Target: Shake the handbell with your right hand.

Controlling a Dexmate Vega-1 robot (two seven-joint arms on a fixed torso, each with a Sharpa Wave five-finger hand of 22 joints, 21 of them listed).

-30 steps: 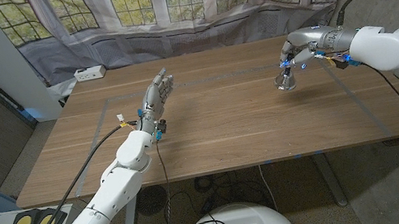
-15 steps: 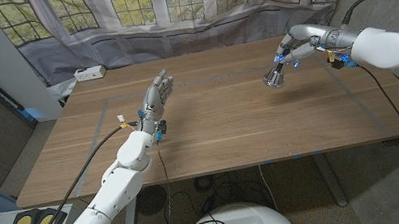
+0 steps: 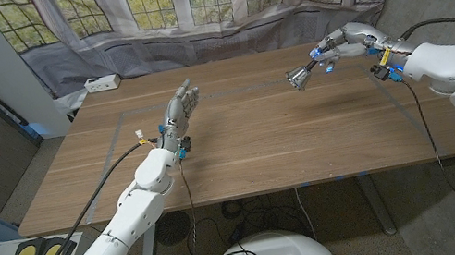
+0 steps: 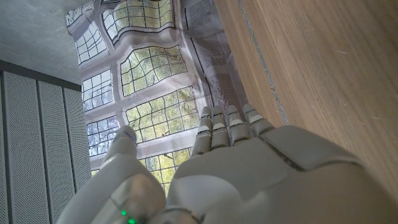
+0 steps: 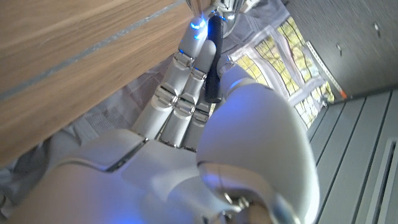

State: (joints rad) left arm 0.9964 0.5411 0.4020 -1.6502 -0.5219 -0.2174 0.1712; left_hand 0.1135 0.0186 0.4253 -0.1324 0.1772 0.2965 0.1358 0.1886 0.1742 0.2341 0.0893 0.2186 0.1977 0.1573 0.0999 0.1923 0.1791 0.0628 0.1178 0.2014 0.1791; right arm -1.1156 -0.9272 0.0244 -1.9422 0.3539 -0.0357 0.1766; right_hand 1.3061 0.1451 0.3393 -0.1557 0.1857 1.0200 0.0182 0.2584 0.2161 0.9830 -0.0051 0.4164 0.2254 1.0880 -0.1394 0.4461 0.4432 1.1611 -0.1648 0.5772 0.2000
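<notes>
Your right hand point(image 3: 345, 39) pinches the handbell point(image 3: 301, 78) by its dark handle, lifted off the table point(image 3: 305, 142), its mouth tilted out beyond your fingertips; in the right wrist view the top edge cuts off its cup. Your left hand point(image 3: 179, 110) stands well apart, fingers straight and together, holding nothing. A white power strip point(image 3: 101, 83) lies beyond it.

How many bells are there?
1. The bell is up in the air over the table's far right part, held by its black handle in the right robot hand, tipped sideways. I see no other bell anywhere.
</notes>
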